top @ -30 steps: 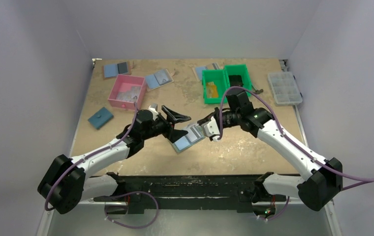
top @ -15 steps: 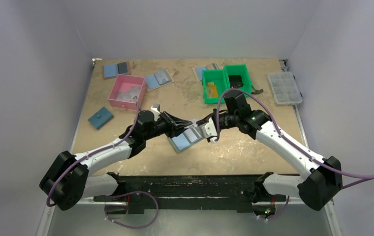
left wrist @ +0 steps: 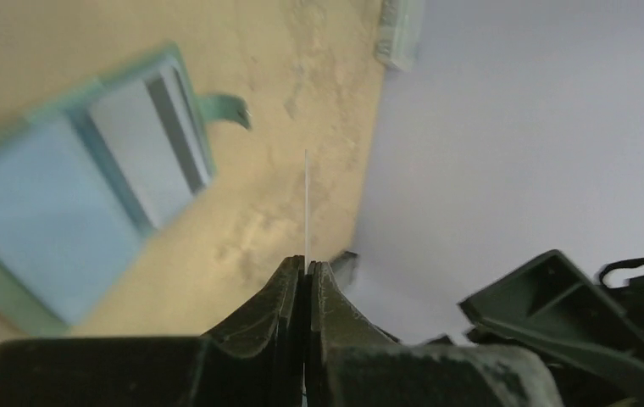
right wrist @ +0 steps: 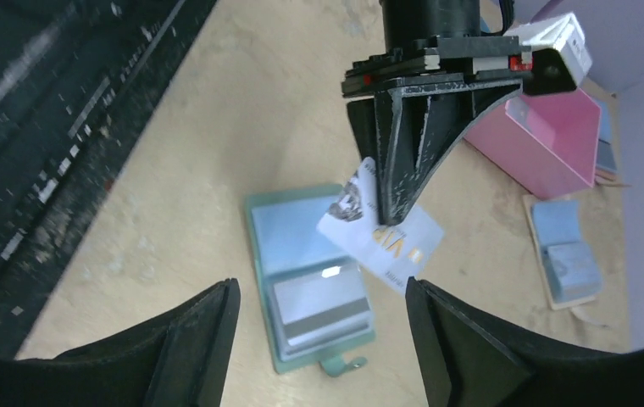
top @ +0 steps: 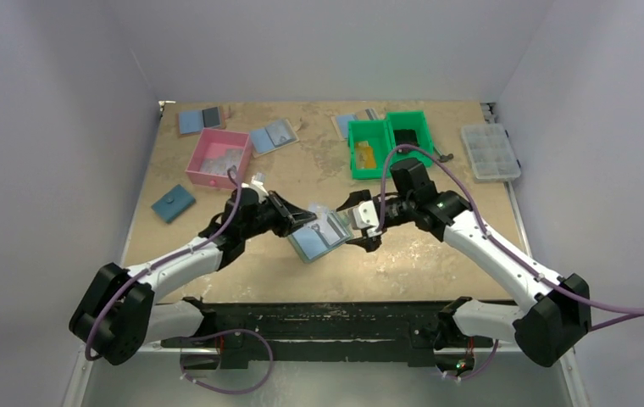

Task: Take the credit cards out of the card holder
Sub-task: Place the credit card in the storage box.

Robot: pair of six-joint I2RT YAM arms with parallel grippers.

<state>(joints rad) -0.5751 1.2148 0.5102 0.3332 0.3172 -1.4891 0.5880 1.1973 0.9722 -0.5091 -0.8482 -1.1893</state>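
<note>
While the holder (right wrist: 297, 225) lies opened flat on the table (top: 403, 254), pale blue inside upward, one card (right wrist: 386, 236) is found gripped in the left gripper (right wrist: 391, 212). Its jaws are clenched on the card's edge; in the left wrist view the card is seen edge-on as a thin line rising from between the shut fingers. The card is pale, with print on its face, and is held tilted above the table. It is carried just beside the holder's pocket half and is clear of the pocket. The right gripper (top: 346, 224) is observed released, jaws wide apart and nothing between them. It is poised just beyond the holder's other side, so that the holder is placed between the two grippers. Whether further cards are lodged in the grey pocket cannot be determined.
</note>
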